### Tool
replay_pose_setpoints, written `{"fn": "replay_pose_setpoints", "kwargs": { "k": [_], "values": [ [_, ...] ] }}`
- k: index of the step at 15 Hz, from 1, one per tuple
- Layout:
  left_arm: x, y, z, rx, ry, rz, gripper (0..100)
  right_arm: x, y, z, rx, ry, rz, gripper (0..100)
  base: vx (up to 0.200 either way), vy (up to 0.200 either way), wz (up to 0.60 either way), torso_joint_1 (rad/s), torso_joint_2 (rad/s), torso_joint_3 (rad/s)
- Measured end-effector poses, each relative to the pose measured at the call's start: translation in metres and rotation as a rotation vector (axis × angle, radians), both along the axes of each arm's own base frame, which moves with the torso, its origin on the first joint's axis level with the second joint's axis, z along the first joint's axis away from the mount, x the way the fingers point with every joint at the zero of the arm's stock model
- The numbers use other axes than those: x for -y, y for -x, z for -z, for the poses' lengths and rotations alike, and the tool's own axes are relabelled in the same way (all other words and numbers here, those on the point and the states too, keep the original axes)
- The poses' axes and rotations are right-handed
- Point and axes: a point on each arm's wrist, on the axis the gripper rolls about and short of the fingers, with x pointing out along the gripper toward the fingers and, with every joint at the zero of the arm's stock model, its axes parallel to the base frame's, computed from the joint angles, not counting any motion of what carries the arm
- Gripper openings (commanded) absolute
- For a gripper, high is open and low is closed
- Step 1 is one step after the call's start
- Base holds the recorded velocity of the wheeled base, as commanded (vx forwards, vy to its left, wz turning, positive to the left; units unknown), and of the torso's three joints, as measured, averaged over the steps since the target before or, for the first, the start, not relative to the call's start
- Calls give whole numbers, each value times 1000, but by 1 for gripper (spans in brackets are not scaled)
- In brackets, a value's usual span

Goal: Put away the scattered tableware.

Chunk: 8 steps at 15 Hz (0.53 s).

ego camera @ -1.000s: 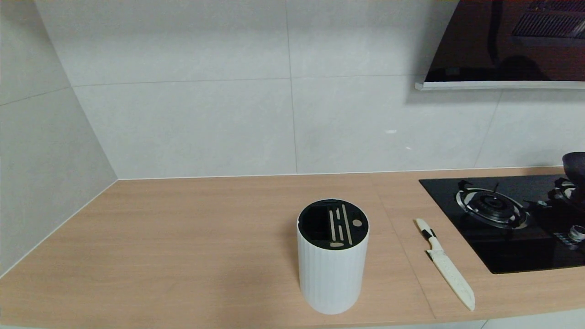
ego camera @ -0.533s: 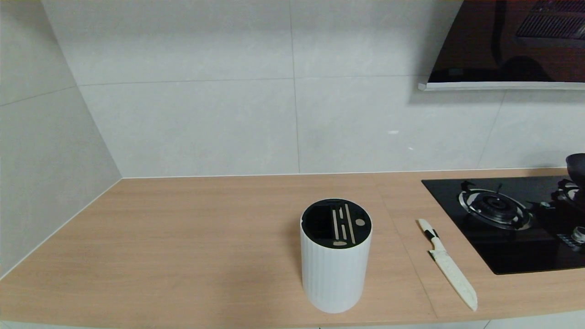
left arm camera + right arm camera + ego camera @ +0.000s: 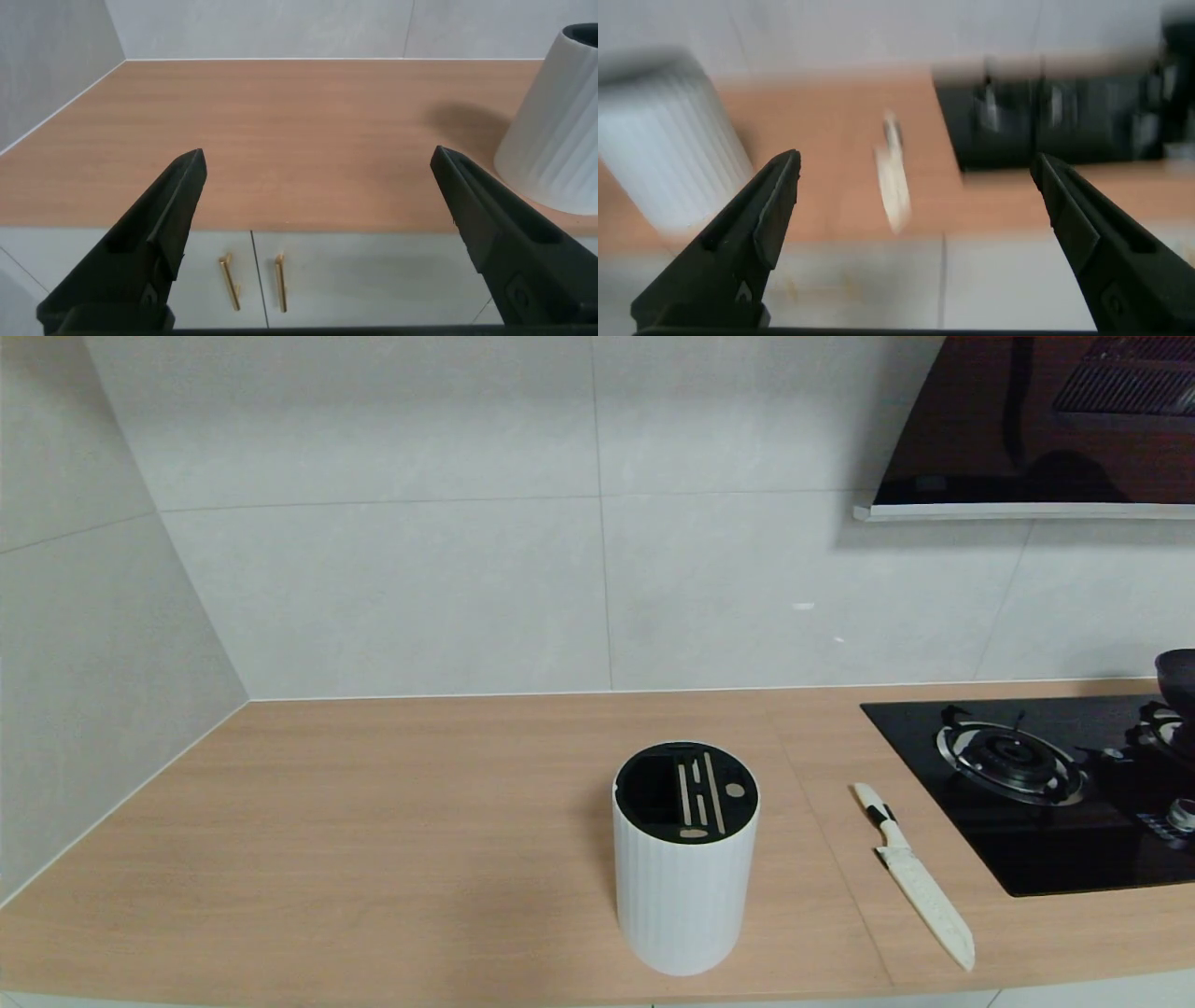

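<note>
White speckled knife lying flat on the wooden surface, just to the right of the ribbed white holder and between it and the black hob. The handle points toward the wall and the tip sits close to the front edge.

My guess is it's light and totally stiff. The blade is thin, smooth and hugging the surface, so it looks slippery and there's not much to get fingers under. If that blade is ceramic, which it might be, it could chip on a knock. I'd grab it across the handle, near the black band, since it's thicker there and away from the edge. That also leaves the blade free to drop into 1 of the slots on the holder's black top.

Both arms are back off the surface with nothing in them. The left end effector is spread wide with the holder off to 1 side of it, and the right end effector is spread wide too, with the knife well ahead between its fingers.

Compared with 1 second ago, the whole head picture has slid a touch sideways, so that's the camera. The knife and holder haven't budged relative to each other, and there's no visible change from 0.5 seconds ago.
</note>
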Motion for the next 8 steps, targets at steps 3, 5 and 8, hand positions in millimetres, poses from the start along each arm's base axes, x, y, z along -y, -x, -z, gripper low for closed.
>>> {"fn": "replay_pose_setpoints", "kwargs": {
  "k": [3,5,8],
  "values": [
    [0,0,0,0,0,0,100,-2,-10,-10,-82,14,-80,100,0,0,0,0,0,0],
    [0,0,0,0,-2,0,100,-2,-21,-14,-166,19,-101,100,0,0,0,0,0,0],
    [0,0,0,-1,-3,0,100,-3,-45,-23,-318,27,-151,100,0,0,0,0,0,0]
  ]
}}
